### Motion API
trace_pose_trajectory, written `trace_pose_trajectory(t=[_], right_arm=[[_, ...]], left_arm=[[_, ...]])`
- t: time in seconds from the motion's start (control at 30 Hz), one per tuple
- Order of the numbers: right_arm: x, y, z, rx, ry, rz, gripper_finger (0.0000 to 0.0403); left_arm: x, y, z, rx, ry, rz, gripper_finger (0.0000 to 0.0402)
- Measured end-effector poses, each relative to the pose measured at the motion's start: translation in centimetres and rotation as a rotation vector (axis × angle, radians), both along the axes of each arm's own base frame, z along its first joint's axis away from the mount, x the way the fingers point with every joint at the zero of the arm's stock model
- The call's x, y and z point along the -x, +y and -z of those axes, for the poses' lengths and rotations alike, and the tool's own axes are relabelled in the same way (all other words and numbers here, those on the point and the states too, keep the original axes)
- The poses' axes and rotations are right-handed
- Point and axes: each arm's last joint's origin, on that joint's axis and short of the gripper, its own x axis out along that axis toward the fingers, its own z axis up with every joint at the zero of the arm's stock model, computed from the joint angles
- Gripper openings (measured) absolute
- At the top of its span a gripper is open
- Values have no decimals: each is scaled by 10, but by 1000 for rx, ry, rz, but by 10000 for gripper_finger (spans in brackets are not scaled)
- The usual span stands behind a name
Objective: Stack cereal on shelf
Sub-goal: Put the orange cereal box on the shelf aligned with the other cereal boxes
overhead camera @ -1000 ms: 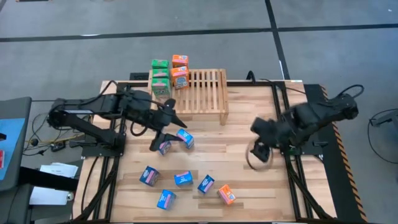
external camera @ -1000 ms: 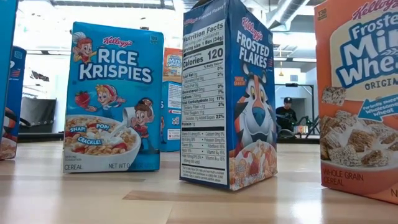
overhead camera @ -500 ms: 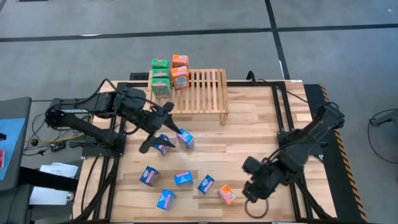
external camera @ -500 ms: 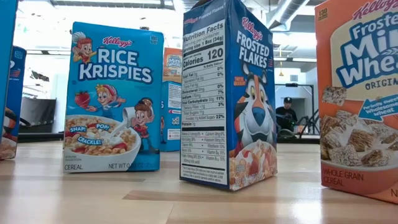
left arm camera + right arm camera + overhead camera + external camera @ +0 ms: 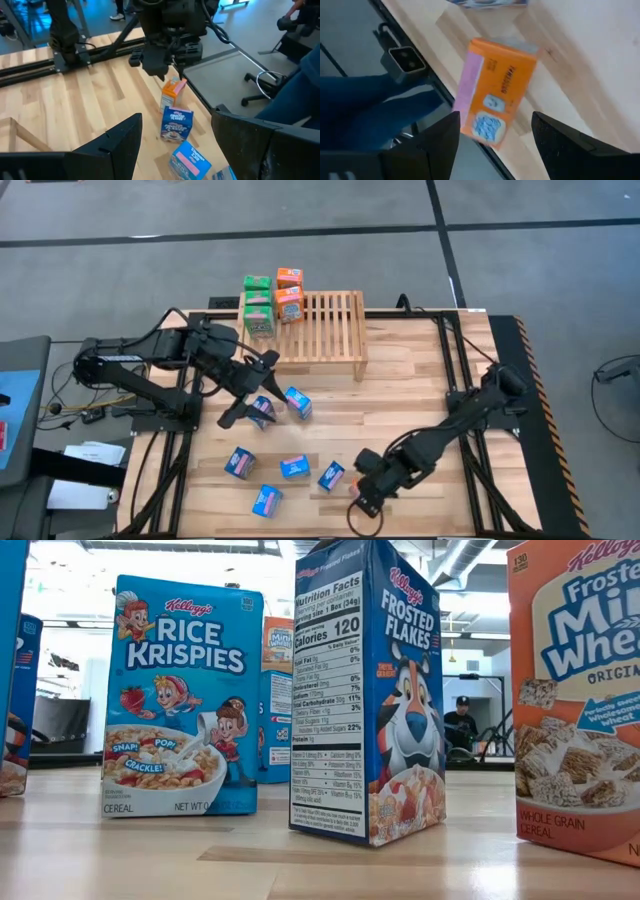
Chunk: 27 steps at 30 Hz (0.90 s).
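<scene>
High view: Locate the shelf [image 5: 322,327] at 12 o'clock on the table [image 5: 400,380]. It holds five cereal boxes, green [image 5: 259,312] and orange [image 5: 289,295], at its left end; the remaining slats are bare. Seven more boxes stand on the table: two blue ones [image 5: 296,402] near centre and a loose group of blue ones [image 5: 293,467] around 7 o'clock. The left gripper [image 5: 258,388] hovers over the centre pair with its fingers spread apart. The right gripper [image 5: 365,490] sits at 6 o'clock, directly over the orange box [image 5: 173,91] near the front edge; you cannot tell its finger state here.

Low view: You see a Rice Krispies box [image 5: 182,698], a Frosted Flakes box [image 5: 368,695] and an orange Mini-Wheats box [image 5: 580,690] standing upright on the wood.

Left wrist view: The fingers [image 5: 117,142] stand wide apart, holding nothing. The right gripper [image 5: 165,57] hangs just above the orange box.

Right wrist view: The fingers [image 5: 437,142] are parted on either side of the orange box [image 5: 497,92], not gripping it.
</scene>
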Motion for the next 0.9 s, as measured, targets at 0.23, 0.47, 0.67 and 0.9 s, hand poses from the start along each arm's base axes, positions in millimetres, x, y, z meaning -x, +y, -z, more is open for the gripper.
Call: trace_pose_trajectory(t=[0.23, 0.47, 0.67, 0.9], right_arm=[[3, 8, -7, 24, 0, 108, 272], [-3, 13, -10, 106, -31, 133, 272], [-8, 13, -3, 169, 27, 112, 272], [-16, 18, -2, 127, -28, 110, 272]], left_arm=[[0, -6, 1, -12, 2, 3, 228], [1, -8, 2, -18, 12, 2, 228], [1, -8, 2, -21, 13, -5, 228], [2, -8, 3, -24, 30, -6, 228]])
